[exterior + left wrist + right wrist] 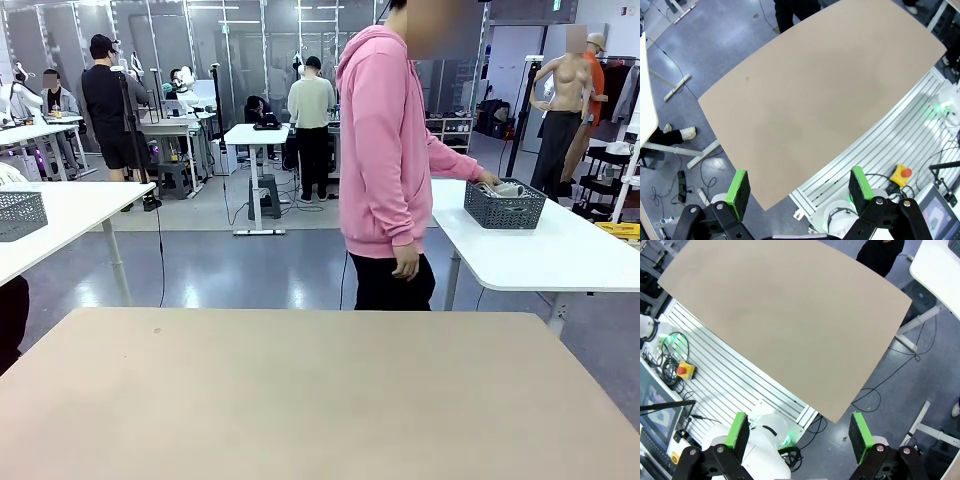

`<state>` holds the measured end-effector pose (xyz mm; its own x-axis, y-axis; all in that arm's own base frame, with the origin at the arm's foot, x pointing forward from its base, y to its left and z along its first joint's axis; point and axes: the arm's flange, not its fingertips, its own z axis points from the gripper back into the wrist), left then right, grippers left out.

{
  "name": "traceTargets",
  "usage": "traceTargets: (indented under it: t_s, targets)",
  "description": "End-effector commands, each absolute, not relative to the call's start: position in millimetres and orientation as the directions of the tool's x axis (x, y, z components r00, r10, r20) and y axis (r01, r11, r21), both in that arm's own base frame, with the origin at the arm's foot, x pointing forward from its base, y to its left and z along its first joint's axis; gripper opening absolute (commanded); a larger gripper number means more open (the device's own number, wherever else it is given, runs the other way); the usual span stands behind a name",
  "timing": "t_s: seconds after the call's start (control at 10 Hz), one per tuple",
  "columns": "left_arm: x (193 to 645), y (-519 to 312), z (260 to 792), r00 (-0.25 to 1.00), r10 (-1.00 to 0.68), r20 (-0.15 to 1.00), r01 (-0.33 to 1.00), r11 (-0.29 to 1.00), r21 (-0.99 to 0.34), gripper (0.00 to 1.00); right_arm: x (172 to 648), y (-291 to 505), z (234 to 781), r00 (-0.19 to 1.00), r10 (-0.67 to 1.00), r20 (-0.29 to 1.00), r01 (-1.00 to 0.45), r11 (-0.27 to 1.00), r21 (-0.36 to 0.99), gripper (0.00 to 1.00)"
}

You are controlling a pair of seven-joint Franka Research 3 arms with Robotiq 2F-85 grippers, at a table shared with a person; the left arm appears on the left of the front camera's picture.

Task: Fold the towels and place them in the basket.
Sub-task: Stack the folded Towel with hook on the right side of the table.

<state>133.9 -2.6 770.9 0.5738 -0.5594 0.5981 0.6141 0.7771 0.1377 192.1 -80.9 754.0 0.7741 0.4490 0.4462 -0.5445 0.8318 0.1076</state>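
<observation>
A person in a pink hooded sweatshirt (385, 150) stands beyond the bare beige rectangular surface (320, 400), one hand (489, 181) reaching into the dark grey mesh basket (505, 207) on a white side table (560, 250). Pale cloth of the towels (505, 189) shows inside it. No legible writing appears. The left end effector (799, 190) and right end effector (799, 430) both hang wide apart, empty, above the surface's near edge.

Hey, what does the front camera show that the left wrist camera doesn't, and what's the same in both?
Front view alone: the person in a pink hoodie reaching a hand into the dark grey mesh basket on a white side table, with cloth inside. Left wrist view alone: the left pincer, open, and a yellow emergency-stop box. Both: the tan table, with nothing on it.
</observation>
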Motion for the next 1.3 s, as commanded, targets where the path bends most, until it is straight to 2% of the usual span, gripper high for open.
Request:
traceTargets:
  t_s: [0.0, 1.2]
  targets:
    - [131.6, -3.0, 772.8, 0.566, -0.565, 0.601, 0.619, 0.772, 0.142, 1.0, 192.2, -81.1, 755.9, 0.78, 0.442, 0.444, -0.537, 0.836, 0.111, 1.0]
    - [131.6, -3.0, 772.8, 0.566, -0.565, 0.601, 0.619, 0.772, 0.142, 1.0, 192.2, -81.1, 755.9, 0.78, 0.442, 0.444, -0.537, 0.836, 0.111, 1.0]
